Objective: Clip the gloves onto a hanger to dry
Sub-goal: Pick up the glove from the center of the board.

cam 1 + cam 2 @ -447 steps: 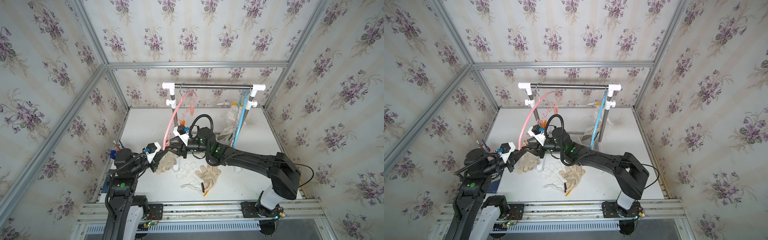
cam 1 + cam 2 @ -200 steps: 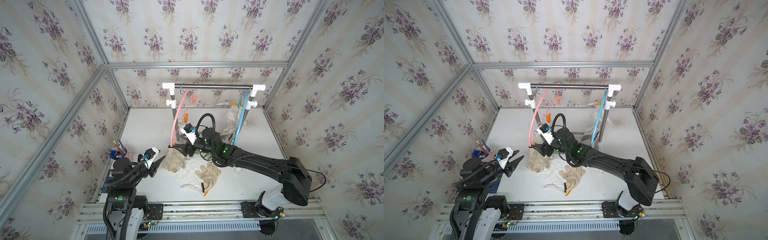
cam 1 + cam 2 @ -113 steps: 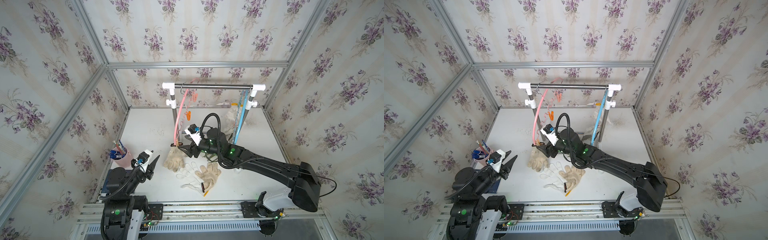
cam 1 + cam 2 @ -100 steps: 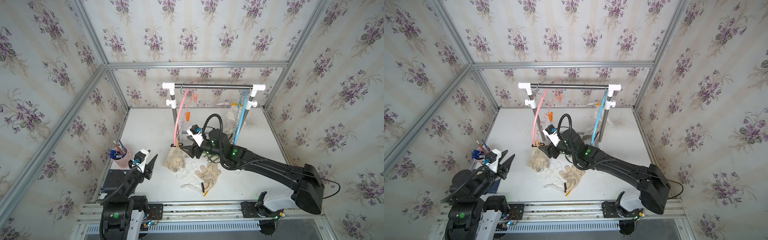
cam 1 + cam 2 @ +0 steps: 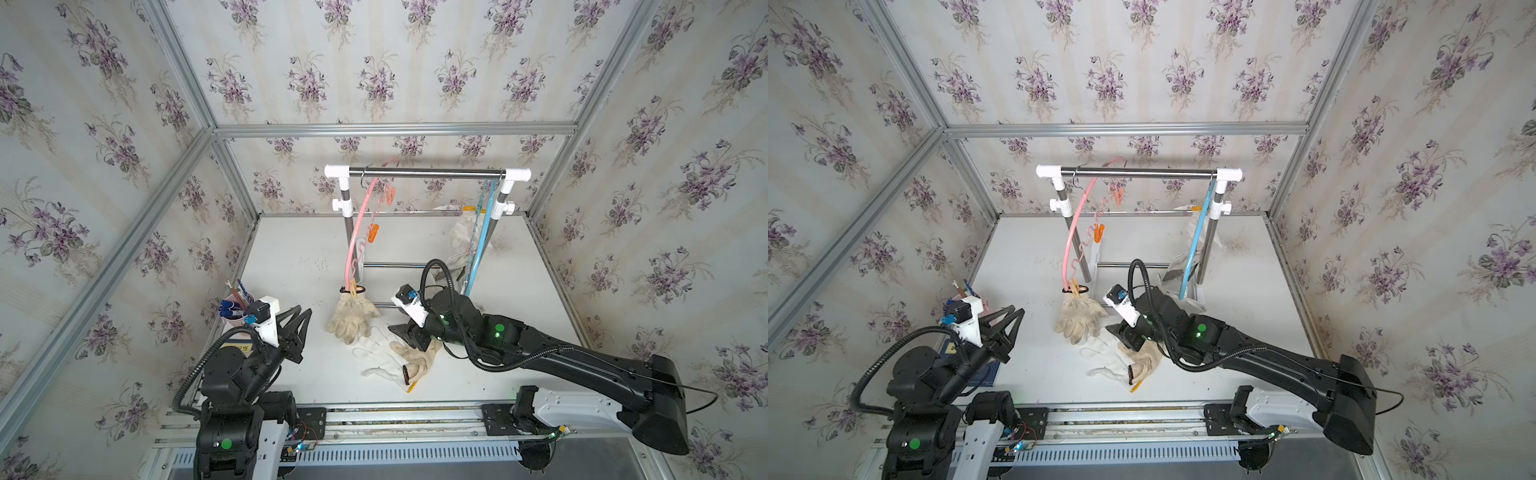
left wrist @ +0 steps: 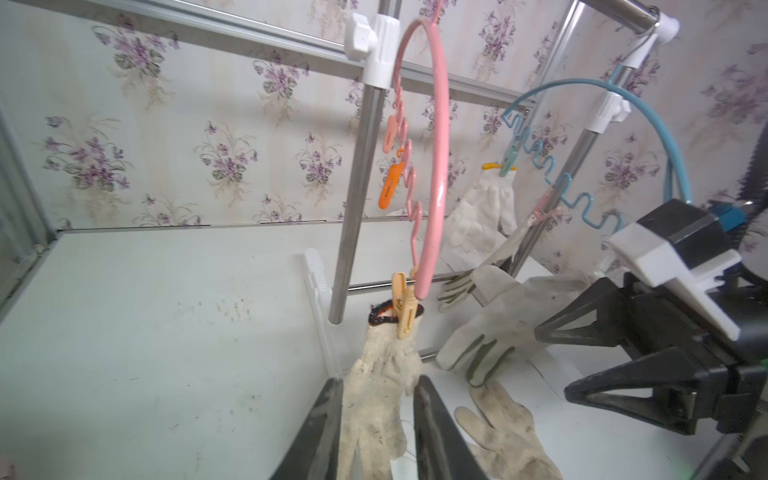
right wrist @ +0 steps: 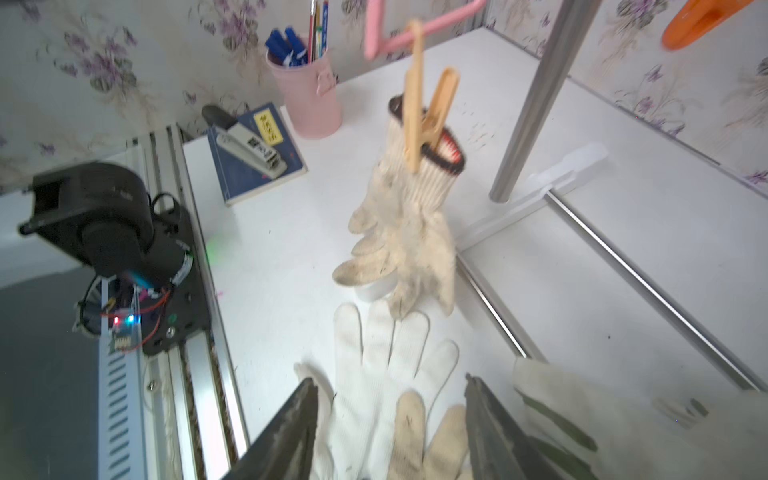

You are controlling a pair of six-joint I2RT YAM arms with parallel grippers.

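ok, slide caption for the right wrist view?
Open right gripper over a white glove on the table; dirty knit glove pegged to pink hanger.

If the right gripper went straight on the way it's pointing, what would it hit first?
Probably the white glove lying on the table, framed by the open jaws of the right gripper in its wrist view; a dirty cream glove overlaps it. Depth is unclear.
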